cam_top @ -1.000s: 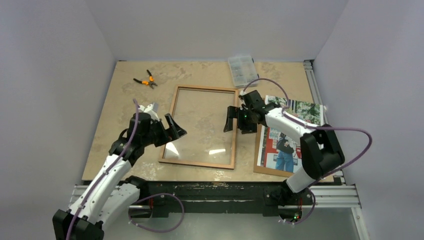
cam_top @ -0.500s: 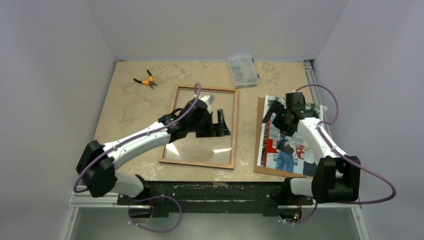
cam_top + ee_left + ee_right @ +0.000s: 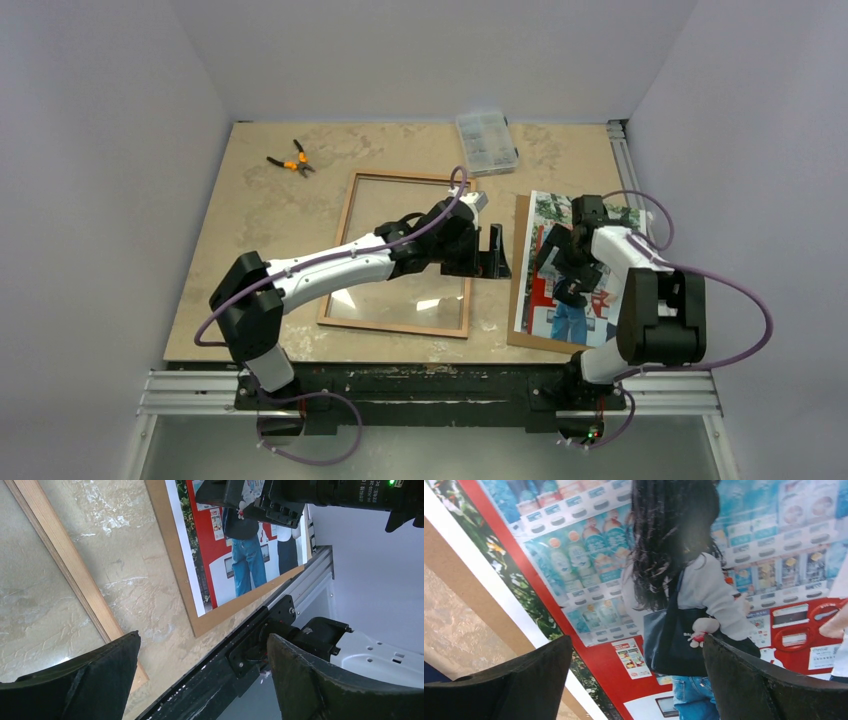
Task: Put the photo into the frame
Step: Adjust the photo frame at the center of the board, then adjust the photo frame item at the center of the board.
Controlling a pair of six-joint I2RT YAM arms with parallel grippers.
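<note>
Both claws are hanging open and empty: right claw (image 3: 636, 640) hovering over the photo (image 3: 548, 305), lying face up on a brown board (image 3: 175, 545) at the desk's (image 3: 260, 220) right edge, left claw (image 3: 202, 647) reaching across the flat-lying frame (image 3: 395, 327) toward it, probably for a 2-arm pickup.

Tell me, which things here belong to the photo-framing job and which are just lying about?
Job:
glossy photo print of two people by red vending machines
thin wood-brown rectangular picture frame with clear pane

Lying about:
orange-handled pliers
clear plastic compartment box
plain brown board under the photo, role unclear
</note>
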